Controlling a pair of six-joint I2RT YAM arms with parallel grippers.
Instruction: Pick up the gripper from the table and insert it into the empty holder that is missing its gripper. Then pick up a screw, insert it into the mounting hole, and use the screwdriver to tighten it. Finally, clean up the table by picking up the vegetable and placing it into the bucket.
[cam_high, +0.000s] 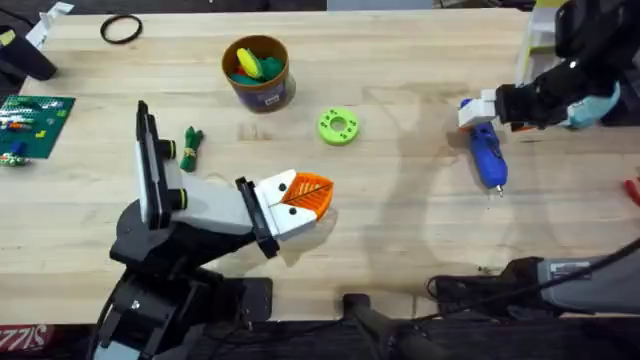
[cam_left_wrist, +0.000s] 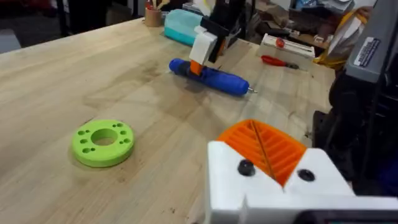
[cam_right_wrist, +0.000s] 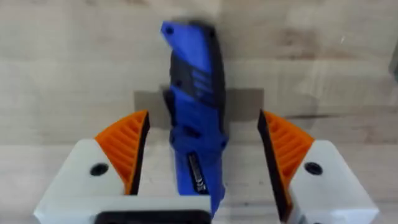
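Right hand (cam_right_wrist: 199, 165) spread wide astride the screwdriver (cam_right_wrist: 194, 106) on the desk (cam_high: 400, 200), lined up to grasp. Left hand (cam_left_wrist: 267, 155): shut, above the desk; cannot tell whether it is moving.

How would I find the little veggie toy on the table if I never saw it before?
Start at the round tan bucket of toys near the far edge of the wooden table. Come toward the arms and a bit left, to the vegetable beside the left arm's black link. It is a dark green leafy bundle, unlike the flat lime-green ring with holes.
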